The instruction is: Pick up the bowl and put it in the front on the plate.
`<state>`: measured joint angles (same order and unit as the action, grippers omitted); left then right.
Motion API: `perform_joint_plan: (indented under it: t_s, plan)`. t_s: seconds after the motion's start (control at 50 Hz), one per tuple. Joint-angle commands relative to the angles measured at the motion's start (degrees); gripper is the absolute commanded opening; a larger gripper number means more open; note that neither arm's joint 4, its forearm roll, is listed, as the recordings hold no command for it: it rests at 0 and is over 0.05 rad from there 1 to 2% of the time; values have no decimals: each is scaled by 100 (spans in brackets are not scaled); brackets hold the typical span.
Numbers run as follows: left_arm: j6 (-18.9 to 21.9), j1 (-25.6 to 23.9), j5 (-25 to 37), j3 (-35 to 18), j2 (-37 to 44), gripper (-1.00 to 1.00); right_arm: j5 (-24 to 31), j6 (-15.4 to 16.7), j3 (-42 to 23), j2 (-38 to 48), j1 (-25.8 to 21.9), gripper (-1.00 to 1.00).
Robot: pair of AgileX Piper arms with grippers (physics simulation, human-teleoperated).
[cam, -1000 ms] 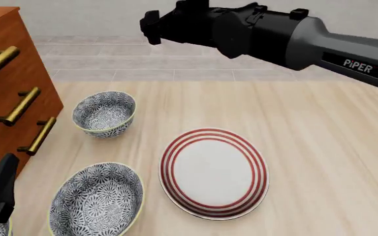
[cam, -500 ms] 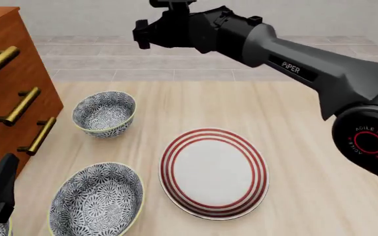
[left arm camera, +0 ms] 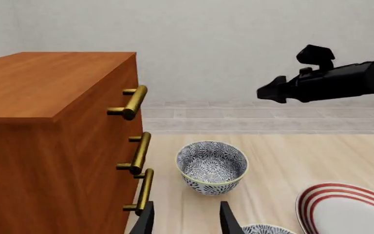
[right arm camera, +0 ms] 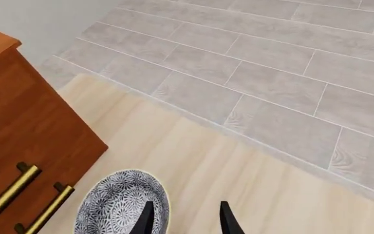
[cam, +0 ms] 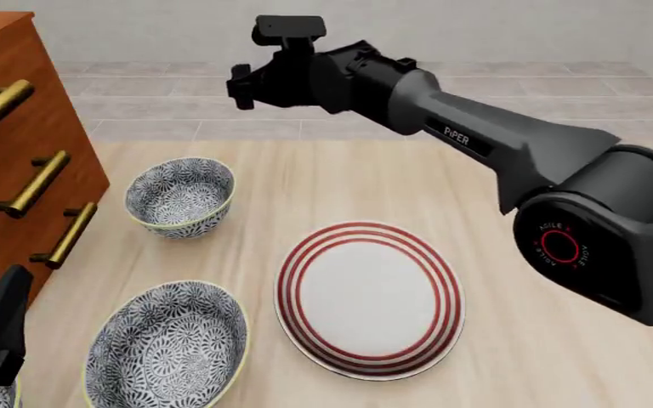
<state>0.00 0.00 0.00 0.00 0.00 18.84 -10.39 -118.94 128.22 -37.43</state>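
Four dishes are sitting on the table (cam: 530,187), and all of them are holding nothing. I am hanging my right gripper (right arm camera: 182,217) high over the table's far edge, its two fingers spread with an empty gap between them. Below and just ahead of those fingers the bowl (cam: 180,196) is standing upright, its patterned inside bare; in my right wrist view its rim (right arm camera: 123,204) is showing beside one fingertip, but I am not touching it. The bowl is sitting close to the dresser (cam: 9,161), near its brass handles (cam: 31,183).

Nearer to me than that gripper, and well below it, the plate (cam: 370,297) is lying flat with its white centre bare. Beside the plate, on its left, the wider bowl (cam: 167,347) is resting, also empty.

My left gripper (left arm camera: 185,219) is staying low at the near left corner, fingers parted and gripping nothing. Straight ahead of it the bowl (left arm camera: 212,166) is standing, with the dresser (left arm camera: 50,141) on one side and the plate's edge (left arm camera: 346,207) on the other. My right arm (cam: 462,136) is stretching across above the table.
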Motion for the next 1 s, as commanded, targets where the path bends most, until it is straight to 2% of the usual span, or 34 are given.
perform_joint_plan:
  t_s: [0.02,0.22,0.68,1.0]
  plan:
    - [0,0,0,0,0,100,227,-16,-494,421,-12,100]
    - [0,0,0,0,0,100,403,-46,-931,853,-30,100]
    - [0,0,0,0,0,100,221,-287,-733,1144,-194,100]
    - [0,0,0,0,0,100,378,-338,-1154,1578,-225,100]
